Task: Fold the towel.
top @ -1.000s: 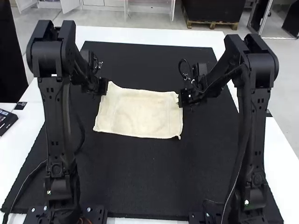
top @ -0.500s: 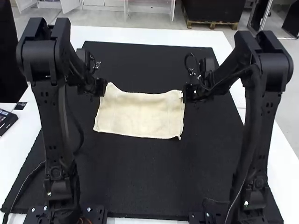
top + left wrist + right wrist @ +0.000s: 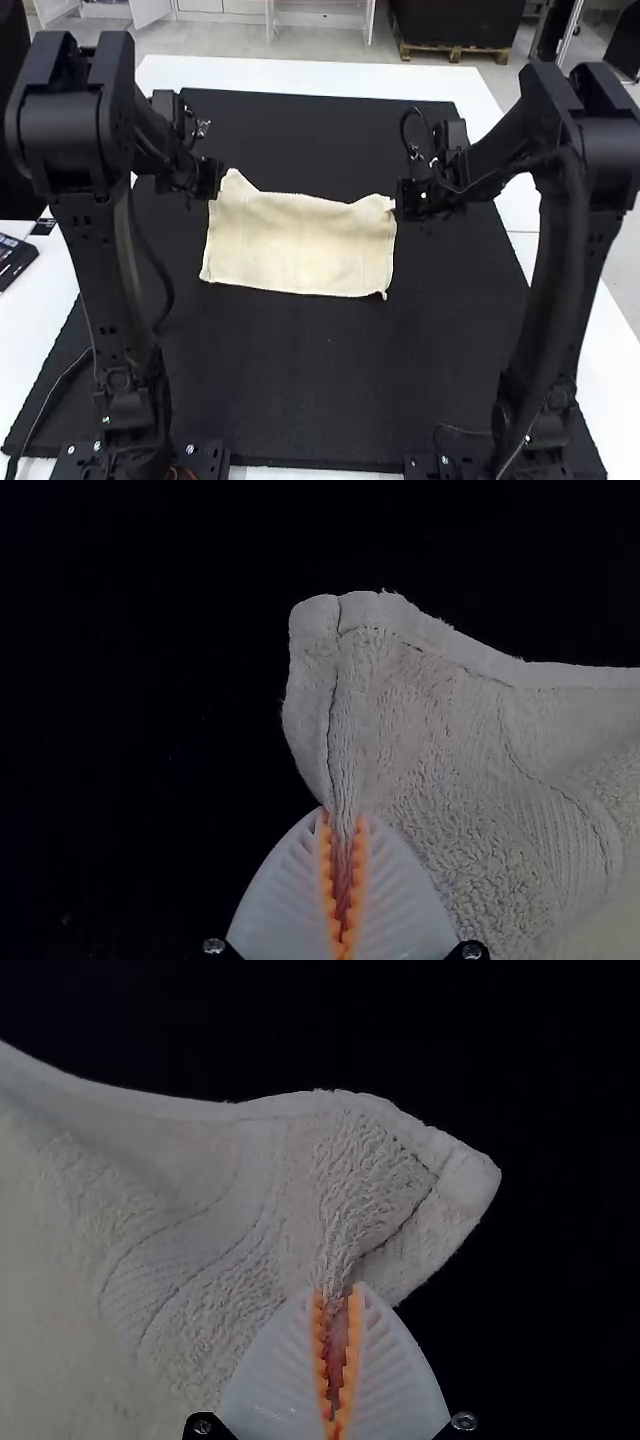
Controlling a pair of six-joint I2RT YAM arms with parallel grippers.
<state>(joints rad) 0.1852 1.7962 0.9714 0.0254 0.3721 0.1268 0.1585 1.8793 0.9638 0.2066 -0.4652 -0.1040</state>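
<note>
A black mat (image 3: 300, 385) covers much of a white table (image 3: 300, 76).

Cream towel (image 3: 300, 245) lies on black mat (image 3: 290, 400) — between left arm (image 3: 105, 270) and right arm (image 3: 573, 270).

Seen in the high view, with 12 o'clock at the far side, the left arm (image 3: 68, 130) has swung its elbow toward 9 o'clock, and the right arm (image 3: 600, 140) its elbow toward 3 o'clock. The left gripper (image 3: 216, 181) has shifted slightly toward 10 o'clock, the right gripper (image 3: 402, 200) slightly toward 2 o'clock. The towel's (image 3: 300, 245) two far corners have moved with them, at 10 and 2 o'clock, so that its 12 o'clock edge now spans a little wider and dips more noticeably between the corners.
</note>
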